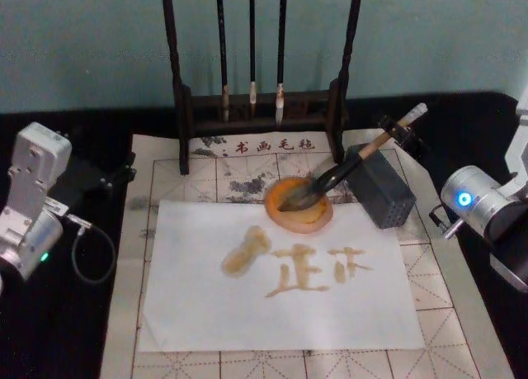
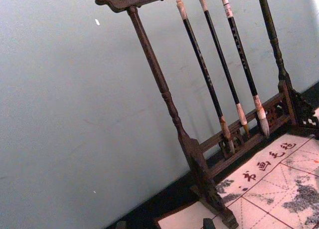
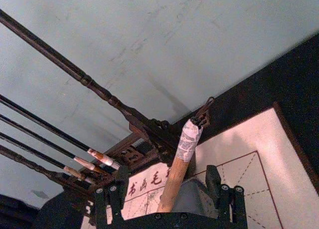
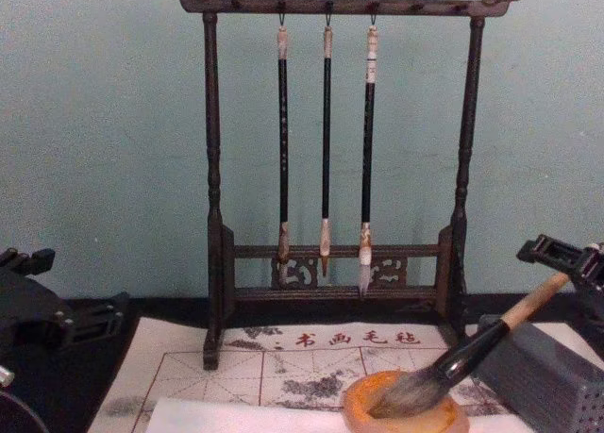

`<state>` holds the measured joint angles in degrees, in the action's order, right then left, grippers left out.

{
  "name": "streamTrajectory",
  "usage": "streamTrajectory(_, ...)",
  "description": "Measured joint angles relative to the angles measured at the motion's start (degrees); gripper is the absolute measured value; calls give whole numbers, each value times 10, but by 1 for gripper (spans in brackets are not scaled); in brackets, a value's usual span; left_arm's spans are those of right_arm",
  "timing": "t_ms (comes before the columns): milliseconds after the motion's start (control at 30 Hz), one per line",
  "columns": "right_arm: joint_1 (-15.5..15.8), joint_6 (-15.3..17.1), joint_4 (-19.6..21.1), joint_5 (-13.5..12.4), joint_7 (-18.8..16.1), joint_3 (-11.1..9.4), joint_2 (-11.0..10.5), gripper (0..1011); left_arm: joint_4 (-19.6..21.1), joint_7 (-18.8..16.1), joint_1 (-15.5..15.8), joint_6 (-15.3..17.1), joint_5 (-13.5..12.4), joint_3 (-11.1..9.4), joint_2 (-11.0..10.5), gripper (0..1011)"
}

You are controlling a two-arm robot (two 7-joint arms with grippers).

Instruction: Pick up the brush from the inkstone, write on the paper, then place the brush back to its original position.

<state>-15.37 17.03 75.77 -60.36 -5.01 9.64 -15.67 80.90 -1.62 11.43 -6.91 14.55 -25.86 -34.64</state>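
Remote station, right side of the mat: the right gripper (image 3: pixel 168 189) straddles the tan handle of the brush (image 1: pixel 346 174). Its jaws are set wide, the shaft stands between them with a gap on each side in the right wrist view, and nothing is clamped.

The brush lies tilted, tuft down in the orange inkstone (image 1: pixel 322 220) at the far edge of the paper (image 1: pixel 247 313). Its black shaft leans across the top of the grey block (image 1: pixel 384 193), and its white tip points far and right.

Amber characters already mark the paper, but I judge the step in hand to be picking the brush up from where it rests. To do that well, I would hold the jaws wide while moving in on the handle, then close them and lift. That way neither finger catches the shaft and rolls the tuft out of the dish. The brush appears to rest on just the dish and the block, so a sideways nudge could tip it.

Room is tight on the far side. The right post of the rack (image 1: pixel 347 73) stands just left of the gripper, with three thin brushes (image 4: pixel 326 141) hanging beyond it. Open space lies to the right, past the edge of the mat (image 1: pixel 450 313) and over the dark table. The left arm (image 1: pixel 33 197) sits parked at the left of the mat, well apart.
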Motion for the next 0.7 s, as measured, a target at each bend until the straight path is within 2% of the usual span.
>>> streamTrajectory(367, -22, -3, -23, -11, 5, 19, 1, 1002, 0, 0, 0, 0, 0, 0, 0, 1001)
streamTrajectory(700, -26, -11, -26, -13, 9, 31, -4, 1002, 0, 0, 0, 0, 0, 0, 0, 1001)
